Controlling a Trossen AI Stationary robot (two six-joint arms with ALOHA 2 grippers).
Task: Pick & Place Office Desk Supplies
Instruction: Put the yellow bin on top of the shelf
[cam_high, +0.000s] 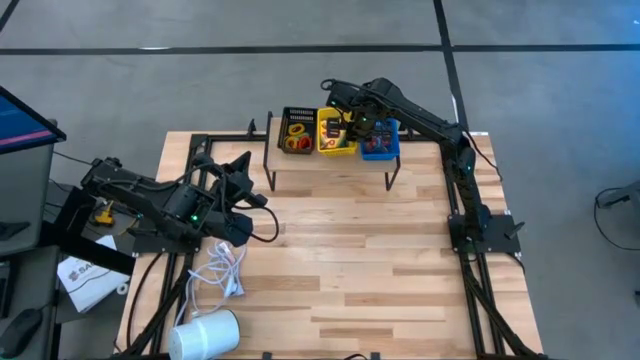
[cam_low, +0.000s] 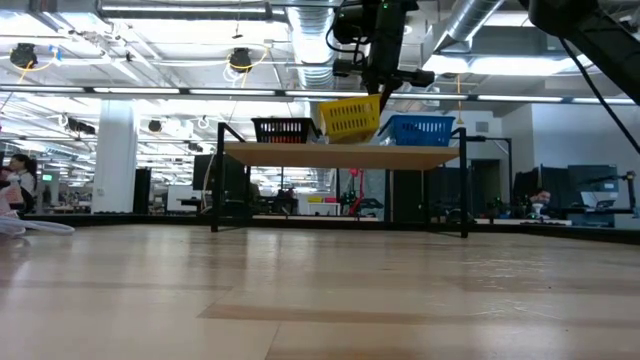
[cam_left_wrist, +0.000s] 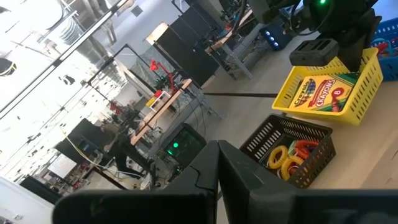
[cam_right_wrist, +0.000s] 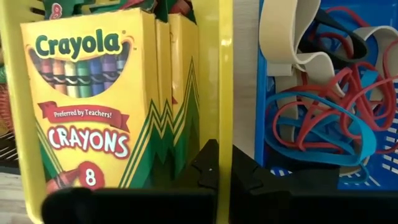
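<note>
Three small bins sit in a row on a raised wooden shelf at the far side of the table. The black bin (cam_high: 297, 131), on the left, holds yellow, orange and red rings (cam_left_wrist: 291, 155). The yellow bin (cam_high: 335, 133), in the middle and tilted, holds upright crayon boxes (cam_right_wrist: 93, 99). The blue bin (cam_high: 381, 141), on the right, holds tangled red, blue and cream rubber bands (cam_right_wrist: 323, 106).

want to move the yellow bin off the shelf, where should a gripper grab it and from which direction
Probably its thin top rim, from above. The yellow bin is an open-topped lattice basket, flanked by the black bin and blue bin, so side access is poor. The right gripper, shut, already pinches the wall facing the blue bin, and the yellow bin sits tilted.
</note>
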